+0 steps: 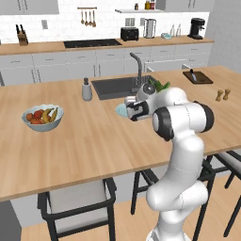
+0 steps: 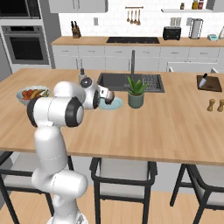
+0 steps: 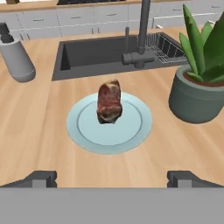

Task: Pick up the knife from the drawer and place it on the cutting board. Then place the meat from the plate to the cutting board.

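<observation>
No readable text, label, brand, number or sign appears anywhere in these kitchen views; the appliances, cabinets and items on the counters carry no legible markings
</observation>
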Available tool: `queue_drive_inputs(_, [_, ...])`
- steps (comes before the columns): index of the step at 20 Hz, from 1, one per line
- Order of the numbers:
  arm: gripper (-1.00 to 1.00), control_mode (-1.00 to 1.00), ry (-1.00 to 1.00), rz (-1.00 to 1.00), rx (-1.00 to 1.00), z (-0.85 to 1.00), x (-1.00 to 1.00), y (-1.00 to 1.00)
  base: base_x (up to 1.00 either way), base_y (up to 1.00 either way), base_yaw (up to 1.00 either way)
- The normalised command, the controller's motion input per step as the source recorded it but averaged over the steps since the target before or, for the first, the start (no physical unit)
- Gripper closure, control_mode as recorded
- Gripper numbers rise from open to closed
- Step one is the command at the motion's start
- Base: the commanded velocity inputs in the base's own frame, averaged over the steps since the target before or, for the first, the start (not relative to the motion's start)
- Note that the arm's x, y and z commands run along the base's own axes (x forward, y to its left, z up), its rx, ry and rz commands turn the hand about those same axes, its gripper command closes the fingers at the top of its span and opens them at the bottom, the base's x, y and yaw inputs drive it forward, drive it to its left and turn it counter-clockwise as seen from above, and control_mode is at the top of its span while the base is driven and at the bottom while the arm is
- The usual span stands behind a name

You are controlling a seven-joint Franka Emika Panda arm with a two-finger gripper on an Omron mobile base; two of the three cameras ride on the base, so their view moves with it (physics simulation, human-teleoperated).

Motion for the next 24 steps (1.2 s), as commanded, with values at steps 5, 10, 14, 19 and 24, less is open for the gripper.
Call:
queue_drive_inputs(5, [-1.00,-1.00,-0.14,0.00,0.00,-0.07,0.39,0.00,0.00,0.00,0.00])
queue_drive_inputs(10, [-1.00,-1.00,-0.07,0.00,0.00,-0.09,0.34,0.00,0.00,0.00,0.00])
queue_drive_inputs(14, [-1.00,-1.00,-0.06,0.00,0.00,-0.04,0.25,0.00,0.00,0.00,0.00])
queue_drive_inputs(19, [-1.00,-1.00,-0.02,0.00,0.00,-0.06,0.35,0.00,0.00,0.00,0.00])
queue_drive_inputs(24, [-1.00,-1.00,0.00,0.00,0.00,-0.19,0.24,0.00,0.00,0.00,0.00])
